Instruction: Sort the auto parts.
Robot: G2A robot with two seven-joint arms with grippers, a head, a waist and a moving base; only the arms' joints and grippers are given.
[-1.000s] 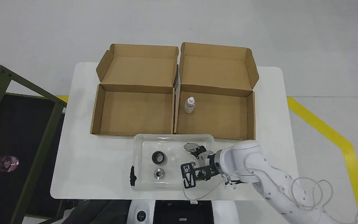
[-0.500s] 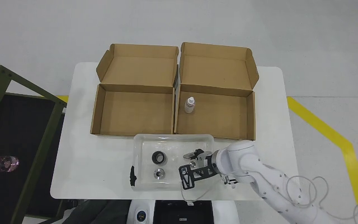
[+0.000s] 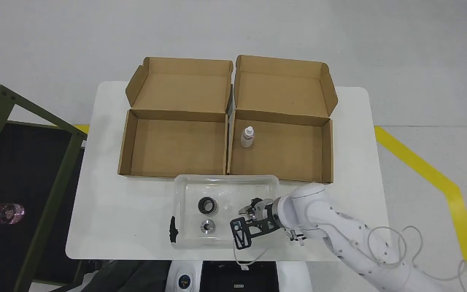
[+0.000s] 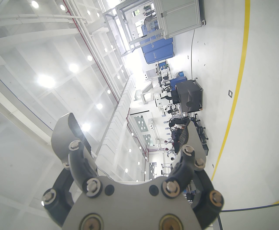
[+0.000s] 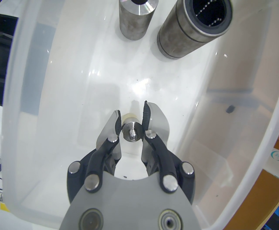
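My right gripper is inside the clear plastic bin, shut on a small steel pin with a cream tip. From above, this gripper sits in the bin's right half. Farther along the bin floor stand a black-bored linear bearing and a plain steel cylinder; the top view shows the bearing and the cylinder in the left half. My left gripper is open, holds nothing, and points roughly sideways.
Two open cardboard boxes lie behind the bin: the left box, and the right box with a small white bottle in it. A small black part lies on the table by the bin's left wall.
The right gripper has shifted a little toward the bin's near side and slightly left. The parts in the left half have not moved.
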